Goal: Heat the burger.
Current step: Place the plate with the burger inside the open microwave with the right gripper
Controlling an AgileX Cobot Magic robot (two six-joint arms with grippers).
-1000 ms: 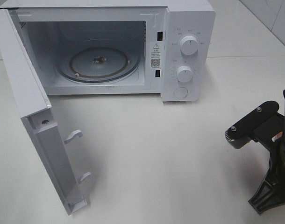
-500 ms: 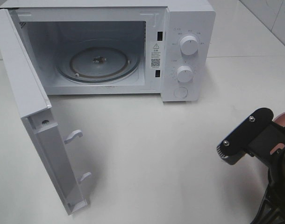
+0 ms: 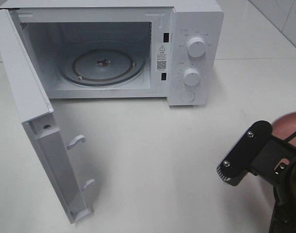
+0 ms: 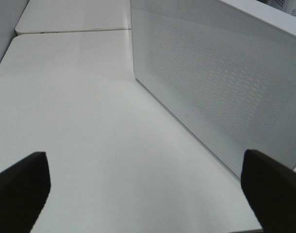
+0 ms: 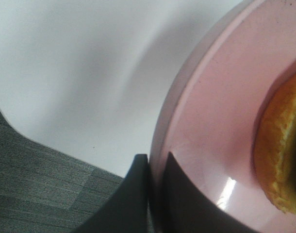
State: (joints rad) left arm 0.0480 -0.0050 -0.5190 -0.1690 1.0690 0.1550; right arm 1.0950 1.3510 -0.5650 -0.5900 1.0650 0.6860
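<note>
Off the knob side of the white microwave oven, your right tool pinches the rim of the glossy round pink plate bearing the soft golden burger; it looks slippery, so carry it level. Your left tool is spread.

microwave door stands wide open at left-front, so the cavity mouth faces the front unblocked; only the glass turntable on its floor. Two latch hooks jut from the door edge into the left of that lane. Table is bare between the door and the right arm. Right gripper, pinched on the pink plate rim, fills the front-right corner. Left gripper, jaws spread: perforated white panel walls one flank, open table on the other
</note>
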